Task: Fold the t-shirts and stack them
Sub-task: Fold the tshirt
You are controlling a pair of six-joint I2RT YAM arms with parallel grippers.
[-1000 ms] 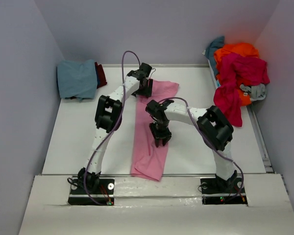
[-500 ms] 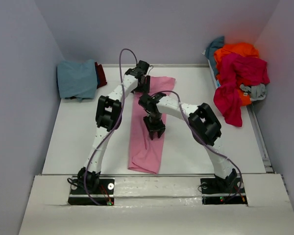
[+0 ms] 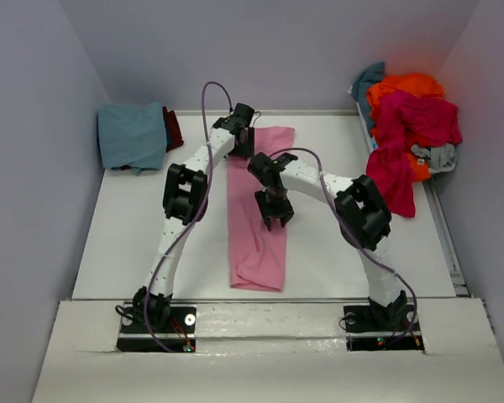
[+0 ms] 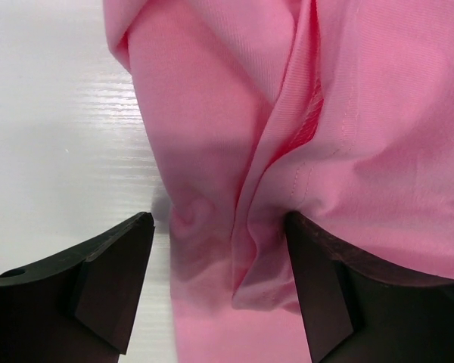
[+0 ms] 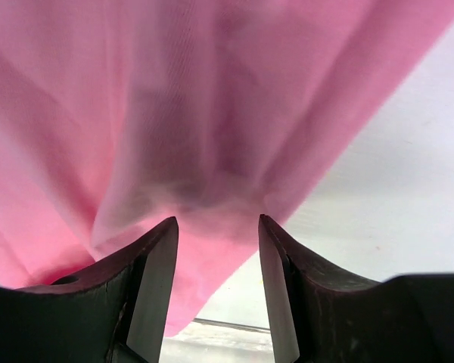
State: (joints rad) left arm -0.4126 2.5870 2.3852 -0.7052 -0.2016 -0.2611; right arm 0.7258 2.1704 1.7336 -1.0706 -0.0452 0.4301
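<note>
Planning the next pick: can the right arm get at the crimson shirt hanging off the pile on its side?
Probably yes: the crimson shirt hangs on that arm's side, nothing standing between. The right gripper first has to leave the pink shirt its fingers straddle.

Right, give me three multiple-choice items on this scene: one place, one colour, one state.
1. Where does the folded dusty-blue cloth t-shirt lie? A far left corner; B near right edge; C under the arms.
2. What colour is the long folded cloth t-shirt under the left pincer? A orange; B pink; C grey.
3. The left pincer is: A shut; B out of view; C open.
A: it sits far back on the left. B: the strip is plainly pink. C: its fingers stand wide apart.
</note>
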